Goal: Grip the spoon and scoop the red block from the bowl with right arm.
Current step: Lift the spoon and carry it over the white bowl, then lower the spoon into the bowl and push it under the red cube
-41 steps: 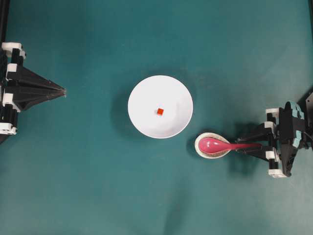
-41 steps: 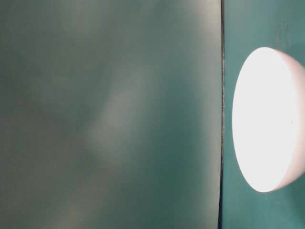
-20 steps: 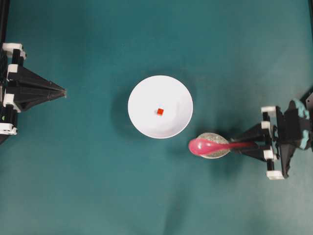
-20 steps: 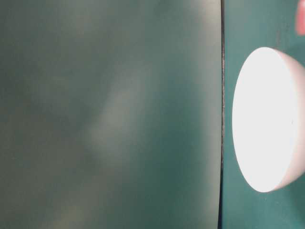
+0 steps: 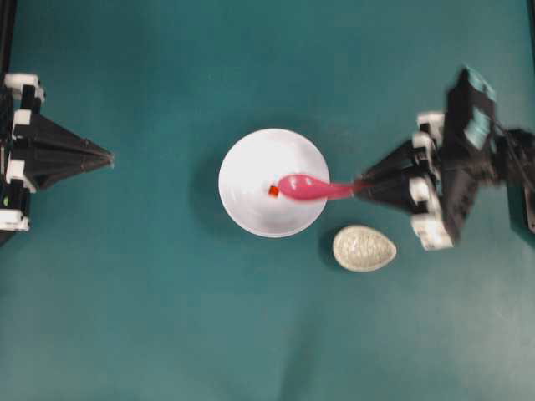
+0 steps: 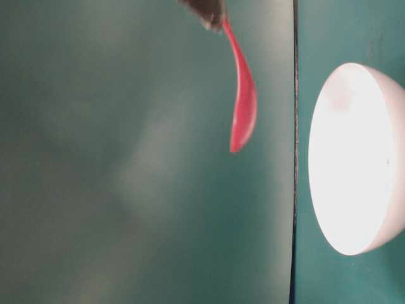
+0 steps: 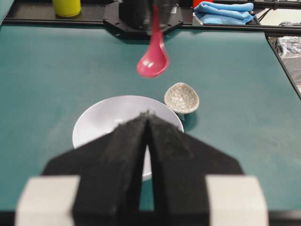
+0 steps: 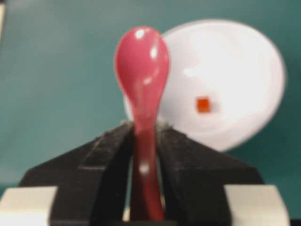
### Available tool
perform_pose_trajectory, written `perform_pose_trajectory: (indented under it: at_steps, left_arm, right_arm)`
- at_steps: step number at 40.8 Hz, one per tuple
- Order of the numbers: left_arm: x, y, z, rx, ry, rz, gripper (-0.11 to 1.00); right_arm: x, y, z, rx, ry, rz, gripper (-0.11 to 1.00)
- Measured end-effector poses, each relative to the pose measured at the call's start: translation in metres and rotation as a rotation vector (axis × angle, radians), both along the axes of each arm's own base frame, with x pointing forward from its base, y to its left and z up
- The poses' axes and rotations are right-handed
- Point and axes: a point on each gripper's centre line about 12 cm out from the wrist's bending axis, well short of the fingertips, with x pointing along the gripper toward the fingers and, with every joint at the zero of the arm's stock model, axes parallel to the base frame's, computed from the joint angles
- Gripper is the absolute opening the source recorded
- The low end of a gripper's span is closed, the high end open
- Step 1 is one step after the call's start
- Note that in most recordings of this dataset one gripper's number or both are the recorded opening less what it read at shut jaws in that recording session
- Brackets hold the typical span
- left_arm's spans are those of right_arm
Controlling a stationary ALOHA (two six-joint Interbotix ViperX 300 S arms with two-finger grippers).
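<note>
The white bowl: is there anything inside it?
Inside the bowl lies one tiny red block. The pink spoon, clamped in the right gripper, hangs above and covers part of the bowl's floor.

Motion-blurred right claw point(image 5: 361, 185), bowl point(image 6: 354, 158) edge-cropped.

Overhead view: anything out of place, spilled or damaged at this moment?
Nothing stands out. The spoon is clamped in the right gripper over the bowl, the red block lies inside, and the speckled dish sits upright beside it.

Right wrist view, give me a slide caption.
Right gripper clamps glossy pink spoon above white bowl holding tiny red block.
</note>
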Motion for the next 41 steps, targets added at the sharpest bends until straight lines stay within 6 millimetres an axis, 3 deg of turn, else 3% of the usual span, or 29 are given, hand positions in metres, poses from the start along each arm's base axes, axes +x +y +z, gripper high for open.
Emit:
perform_pose_trajectory:
  at_steps: [10,25,41]
  left_arm:
    - [0.000,0.000,0.000,0.000,0.002,0.000,0.00]
    - [0.000,0.000,0.000,-0.001,0.002,0.000,0.00]
    - [0.000,0.000,0.000,0.020,0.001,-0.001,0.00]
  right_arm:
    - [0.029,-0.030,0.018,0.101,0.206,0.075,0.24]
    - [0.070,-0.030,-0.005,0.130,0.473,0.230,0.24]
    - [0.070,-0.041,-0.019,0.027,0.607,0.231,0.24]
